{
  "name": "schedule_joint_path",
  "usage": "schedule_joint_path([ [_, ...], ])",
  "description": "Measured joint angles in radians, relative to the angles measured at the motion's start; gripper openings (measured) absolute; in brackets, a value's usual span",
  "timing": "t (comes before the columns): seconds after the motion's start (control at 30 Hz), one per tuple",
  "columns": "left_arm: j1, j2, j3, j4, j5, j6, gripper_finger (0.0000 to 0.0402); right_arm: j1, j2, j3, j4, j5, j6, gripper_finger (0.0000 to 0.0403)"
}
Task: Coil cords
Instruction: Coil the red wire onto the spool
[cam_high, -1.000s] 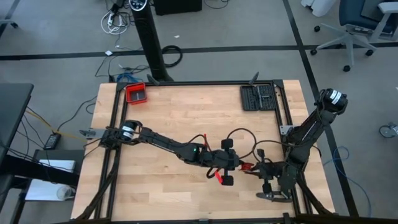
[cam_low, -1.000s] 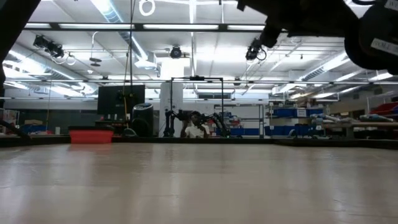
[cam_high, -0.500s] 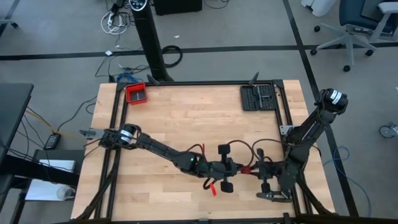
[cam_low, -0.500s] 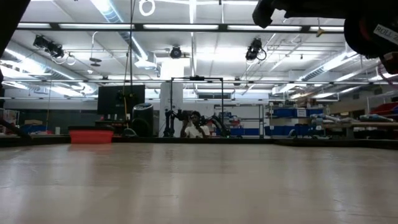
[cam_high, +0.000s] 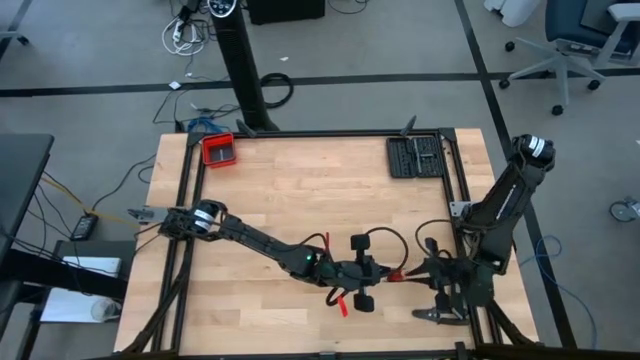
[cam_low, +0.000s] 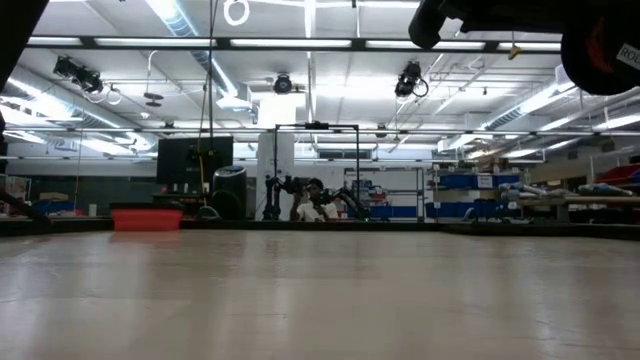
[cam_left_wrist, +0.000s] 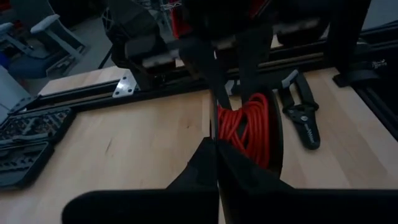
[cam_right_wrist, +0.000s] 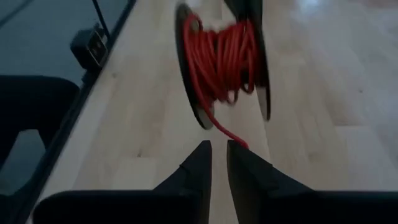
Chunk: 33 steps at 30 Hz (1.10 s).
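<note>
Reaching across the lower middle of the high view, the left arm ends in the left gripper (cam_high: 363, 272), whose fingers (cam_left_wrist: 205, 163) are pressed together with no gap showing in the left wrist view. Just past those fingers sits a small black spool (cam_left_wrist: 275, 134) wound with thin red cord (cam_left_wrist: 245, 127); whether the fingertips pinch a strand of it cannot be told. In the high view the cord (cam_high: 397, 273) shows only as a small red spot between the two grippers, at the lower centre-right of the wooden surface (cam_high: 300, 190).

The right gripper (cam_high: 432, 274) sits at the lower right of the surface, facing the left one. In the right wrist view its fingers (cam_right_wrist: 198, 163) stand slightly spread with a narrow gap, holding nothing, and the red cord (cam_right_wrist: 221, 59) on the spool lies just ahead, one loose strand trailing toward the fingertips.

A black cable loop (cam_high: 385, 240) arches above the left gripper. A red tray (cam_high: 218, 150) rests at the upper left corner of the surface, a black tool case (cam_high: 414, 156) at the upper right. Black pliers (cam_left_wrist: 303, 115) lie beside the spool in the left wrist view.
</note>
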<state>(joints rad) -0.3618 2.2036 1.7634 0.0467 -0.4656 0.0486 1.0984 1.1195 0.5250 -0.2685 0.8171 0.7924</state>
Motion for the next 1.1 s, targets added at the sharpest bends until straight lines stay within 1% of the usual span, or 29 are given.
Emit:
schedule_joint_path([
  [0.1,0.0,0.0,0.0,-0.003,0.004,0.001,0.0,0.018,-0.021,0.002,-0.008,0.016,0.002,0.005],
  [0.33,0.001,0.0,0.0,-0.028,0.008,0.0,0.0,0.057,-0.044,0.002,-0.026,0.017,0.026,0.0049],
  [0.47,0.002,0.0,0.0,-0.046,0.008,0.0,0.0,0.085,-0.07,0.002,0.0,0.054,0.012,0.0049],
  [0.57,0.002,0.0,0.0,-0.049,0.008,0.0,0.0,0.09,-0.085,0.002,0.003,0.063,0.014,0.0049],
  [0.7,0.002,0.0,0.0,-0.042,0.008,0.0,0.0,0.086,-0.066,0.0,-0.054,0.121,0.065,0.0044],
  [0.77,0.002,0.0,0.0,-0.04,0.008,-0.002,0.0,0.084,-0.057,-0.003,-0.081,0.131,0.077,0.0038],
  [0.87,0.002,0.0,0.0,-0.062,0.013,-0.008,0.0,0.088,-0.056,-0.003,-0.084,0.139,0.074,0.0027],
  [1.0,0.001,0.0,0.0,-0.096,0.032,-0.034,0.0,0.11,-0.06,-0.003,-0.045,0.176,0.015,0.002],
  [1.1,0.001,0.0,0.0,-0.11,0.033,-0.039,0.0,0.098,-0.059,-0.003,-0.056,0.185,0.04,0.002],
])
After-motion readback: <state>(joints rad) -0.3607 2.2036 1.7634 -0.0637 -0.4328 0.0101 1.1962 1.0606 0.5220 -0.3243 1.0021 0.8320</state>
